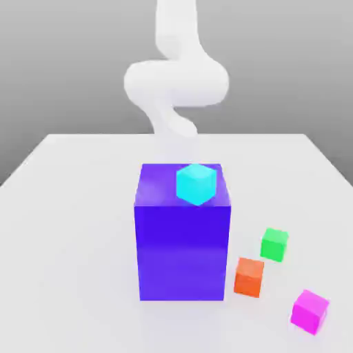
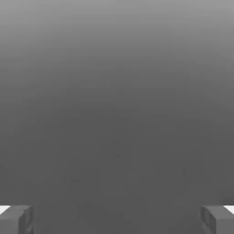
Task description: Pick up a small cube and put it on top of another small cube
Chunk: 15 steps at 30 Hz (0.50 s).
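The small magenta cube (image 1: 309, 311) rests on the white table near the front, at the exterior view's right. An orange cube (image 1: 249, 276) and a green cube (image 1: 274, 244) of the same size sit a little behind it. A cyan cube (image 1: 196, 183) lies on top of a tall blue block (image 1: 182, 245). My white arm (image 1: 176, 79) curls above the table's far side, behind the block. In the hand view my gripper (image 2: 117, 220) is open, its fingertips (image 2: 18, 219) far apart with nothing between them, facing plain grey background.
The tall blue block stands mid-table, between the arm and the front edge. The white table (image 1: 69, 227) stretches out bare at the exterior view's left of the block. The three small cubes form a loose triangle beside the block.
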Motion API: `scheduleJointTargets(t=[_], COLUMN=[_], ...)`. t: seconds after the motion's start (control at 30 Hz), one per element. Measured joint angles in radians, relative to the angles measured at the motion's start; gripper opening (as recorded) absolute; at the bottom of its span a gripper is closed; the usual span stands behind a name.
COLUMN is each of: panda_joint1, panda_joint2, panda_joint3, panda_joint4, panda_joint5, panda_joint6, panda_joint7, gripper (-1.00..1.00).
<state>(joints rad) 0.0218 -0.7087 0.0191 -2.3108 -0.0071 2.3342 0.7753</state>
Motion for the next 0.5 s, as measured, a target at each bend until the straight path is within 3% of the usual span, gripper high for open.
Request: scheduleJointTargets(t=[0.5], panda_joint1=[0.126], panda_joint2=[0.549], panda_joint3=[0.127], panda_joint4=[-0.065], panda_joint5=[-0.059], panda_joint6=[0.206], panda_joint7=[-0.137], gripper=[0.0])
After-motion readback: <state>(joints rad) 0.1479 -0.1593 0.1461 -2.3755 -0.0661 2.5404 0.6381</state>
